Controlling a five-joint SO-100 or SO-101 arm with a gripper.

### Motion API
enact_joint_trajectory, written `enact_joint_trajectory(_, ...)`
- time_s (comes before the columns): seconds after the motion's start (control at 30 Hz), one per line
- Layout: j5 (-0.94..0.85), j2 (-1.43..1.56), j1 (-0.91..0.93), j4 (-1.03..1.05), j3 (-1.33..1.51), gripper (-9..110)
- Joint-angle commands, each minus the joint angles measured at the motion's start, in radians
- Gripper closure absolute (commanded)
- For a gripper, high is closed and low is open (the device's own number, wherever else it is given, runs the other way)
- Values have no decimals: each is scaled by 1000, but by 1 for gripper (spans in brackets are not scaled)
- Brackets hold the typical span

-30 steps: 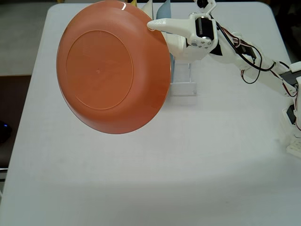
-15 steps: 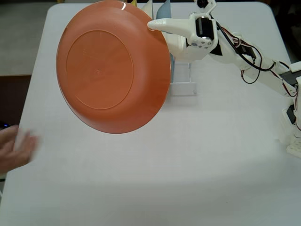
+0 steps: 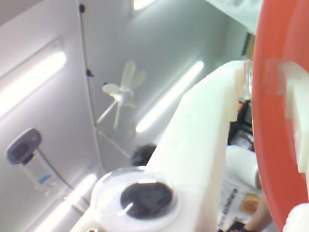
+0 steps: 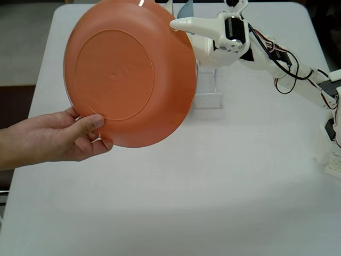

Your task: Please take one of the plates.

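- Above the desk (image 4: 160, 202), the plate (image 4: 128, 74) hangs tilted, back facing the fixed view — jaws clamped on its upper right rim.
- A hand (image 4: 50, 141) grips the lower left rim.
- Risk: both holding at once — a pull could strain the arm or crack the rim.
- Early release could drop it.

Fixed view, as we log it | plate (image 4: 130, 72) held above table (image 4: 176, 192), upper left | gripper (image 4: 175, 24) at plate's upper right rim | human hand (image 4: 53, 138) at plate's lower left edge | rack (image 4: 209, 93) behind plate | arm base (image 4: 330, 144) at right edge
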Motion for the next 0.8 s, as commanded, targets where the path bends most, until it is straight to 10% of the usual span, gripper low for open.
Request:
enact_joint_trajectory(0.0,2,31,-8,-26,-49,102)
enact_joint_trajectory(0.33,17,31,-2,-26,-49,101)
enact_joint_trajectory(0.77,-5,57,18,57,-49,65)
